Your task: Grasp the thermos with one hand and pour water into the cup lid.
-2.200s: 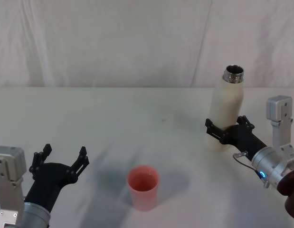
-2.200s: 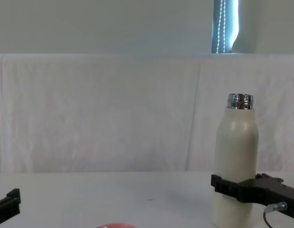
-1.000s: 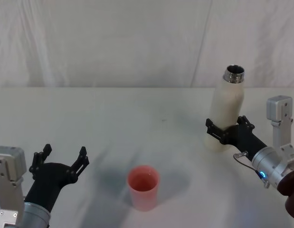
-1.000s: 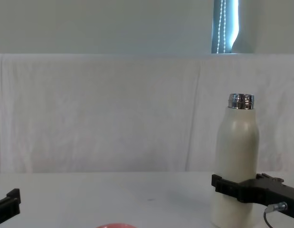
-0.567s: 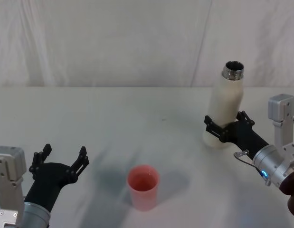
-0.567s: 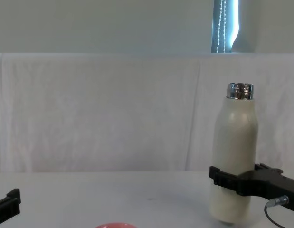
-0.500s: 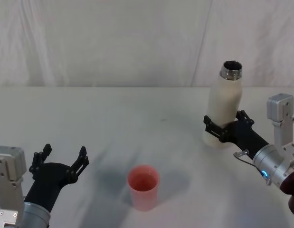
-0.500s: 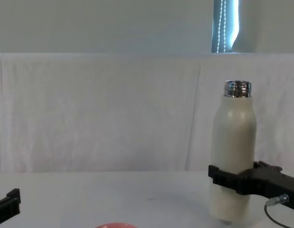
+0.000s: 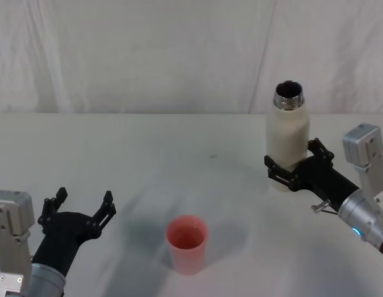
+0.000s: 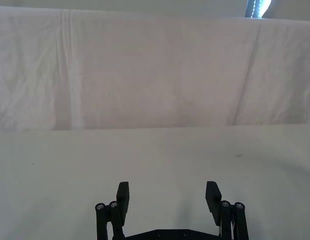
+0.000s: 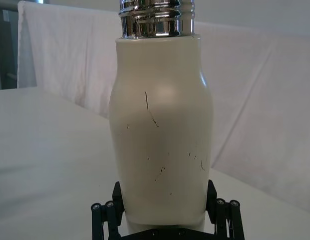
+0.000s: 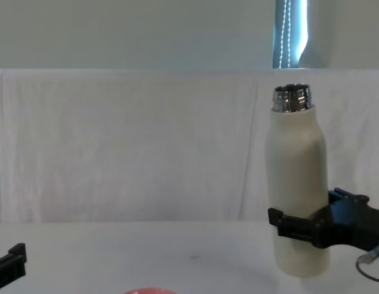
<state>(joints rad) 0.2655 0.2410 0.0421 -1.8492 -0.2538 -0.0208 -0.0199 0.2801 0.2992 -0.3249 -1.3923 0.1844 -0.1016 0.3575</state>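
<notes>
The thermos [image 9: 288, 136] is a tall cream-white bottle with an open steel neck, upright and lifted a little off the table at the right. My right gripper [image 9: 292, 167] is shut on its lower body; the chest view shows the thermos [image 12: 297, 196] clear of the surface with the gripper [image 12: 311, 228] around it. In the right wrist view the thermos [image 11: 161, 142] sits between the black fingers [image 11: 107, 212]. The pink cup lid [image 9: 187, 243] stands at the table's front centre; only its rim [image 12: 145, 291] peeks into the chest view. My left gripper [image 9: 80, 210] rests open at the front left, its open fingers [image 10: 123, 194] holding nothing.
A white cloth hangs as a backdrop behind the table. Bare tabletop lies between the cup lid and the thermos. A window strip [image 12: 291, 33] shows above the backdrop.
The right gripper has lifted the thermos off the table and carried it slightly left, toward the cup lid. The left arm and the cup lid have not moved.
</notes>
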